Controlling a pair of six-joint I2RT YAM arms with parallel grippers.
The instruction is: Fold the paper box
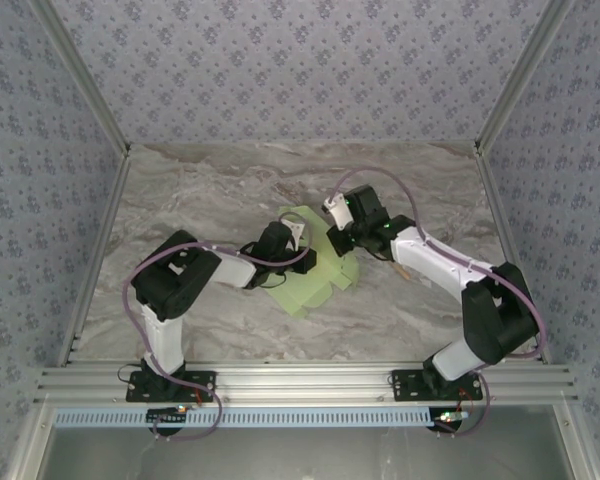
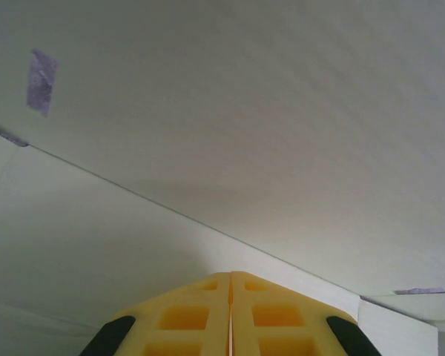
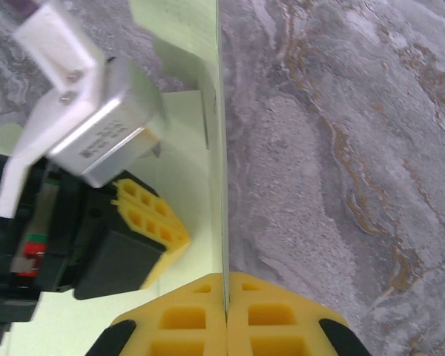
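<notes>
Pinching the card's raised edge at mid-table

Top view: I see the paper box at mid-table, with open marble all round. The left gripper and right gripper meet over it.

Left wrist: fingers pressed together with card close ahead; I cannot tell if they pinch it.

Right wrist: fingers clamp the card's upright edge, with the left gripper just beside.

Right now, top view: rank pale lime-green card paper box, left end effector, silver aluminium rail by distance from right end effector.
1. pale lime-green card paper box: clamped in the right end effector.
2. left end effector: just to its left, over the box.
3. silver aluminium rail: along the near table edge, farthest.
</notes>
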